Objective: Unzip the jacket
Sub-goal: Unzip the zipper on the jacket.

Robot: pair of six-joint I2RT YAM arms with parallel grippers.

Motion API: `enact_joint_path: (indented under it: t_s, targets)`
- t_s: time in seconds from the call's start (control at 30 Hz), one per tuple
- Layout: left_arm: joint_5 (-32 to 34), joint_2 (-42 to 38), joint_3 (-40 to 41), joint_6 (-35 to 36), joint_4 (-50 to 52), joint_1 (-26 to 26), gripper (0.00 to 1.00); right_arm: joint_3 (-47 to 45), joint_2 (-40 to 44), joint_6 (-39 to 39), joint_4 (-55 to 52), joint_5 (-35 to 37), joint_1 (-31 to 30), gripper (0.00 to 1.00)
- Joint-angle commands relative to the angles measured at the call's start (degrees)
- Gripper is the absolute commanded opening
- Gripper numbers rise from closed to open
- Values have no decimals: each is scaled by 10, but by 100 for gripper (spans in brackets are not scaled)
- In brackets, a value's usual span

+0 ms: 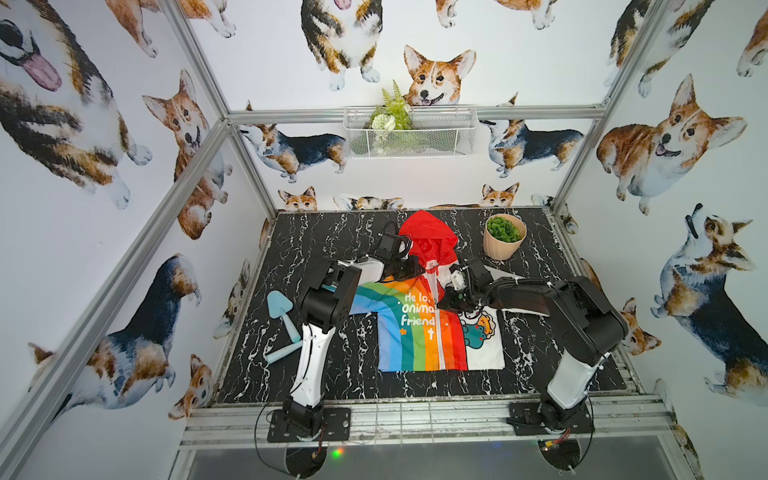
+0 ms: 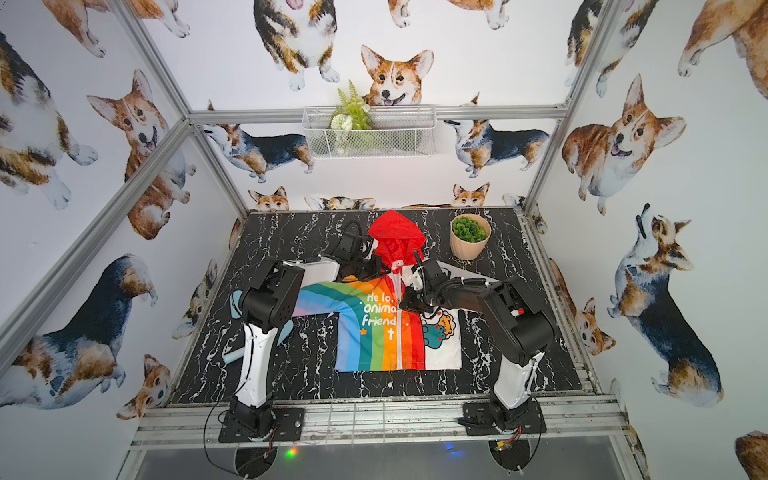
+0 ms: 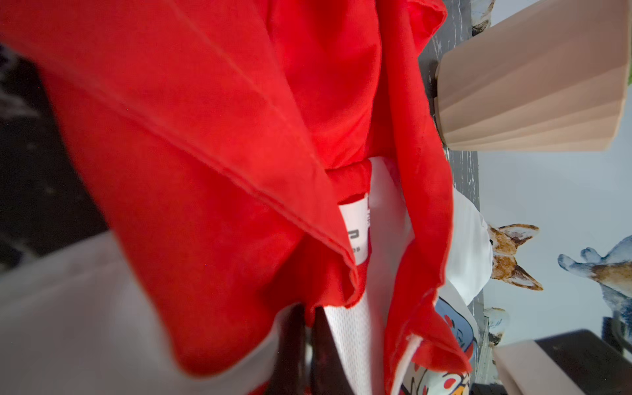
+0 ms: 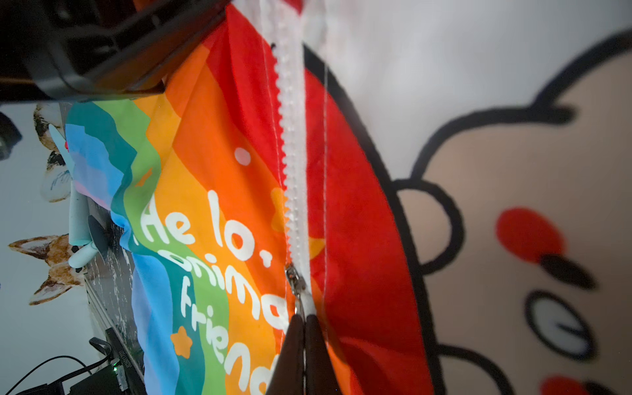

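The jacket [image 1: 415, 332] [image 2: 374, 336] lies flat on the black marble table [image 1: 332, 374], red hood [image 1: 430, 232] towards the back wall. The rainbow half carries white lettering and the white half cartoon animals. My left gripper [image 1: 419, 266] [image 3: 308, 313] is shut on the fabric at the collar, where red cloth and white mesh lining [image 3: 352, 342] meet. My right gripper [image 1: 440, 301] [image 4: 304, 319] is shut on the metal zip pull [image 4: 301, 297], beside the lettering. The slider [image 4: 294, 277] sits partway down the white zip [image 4: 294, 154]. Bare teeth show between collar and slider.
A beige ribbed pot [image 1: 504, 237] [image 3: 530, 85] with a green plant stands at the back right, close to the hood. Light blue hand tools [image 1: 282, 311] lie left of the left arm. A white wire basket [image 1: 409, 131] hangs on the back wall.
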State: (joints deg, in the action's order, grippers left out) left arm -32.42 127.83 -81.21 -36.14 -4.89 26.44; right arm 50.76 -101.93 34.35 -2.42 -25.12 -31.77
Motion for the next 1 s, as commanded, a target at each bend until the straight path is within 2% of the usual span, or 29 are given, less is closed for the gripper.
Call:
enact_joint_path:
  t_s: [0.0, 0.97]
  targets:
    - [33, 4, -12, 9, -6, -7, 0, -10, 2, -2, -54, 11, -4, 0]
    - [27, 18, -72, 40, 45, -15, 0, -94, 85, 19, -58, 14, -44, 0]
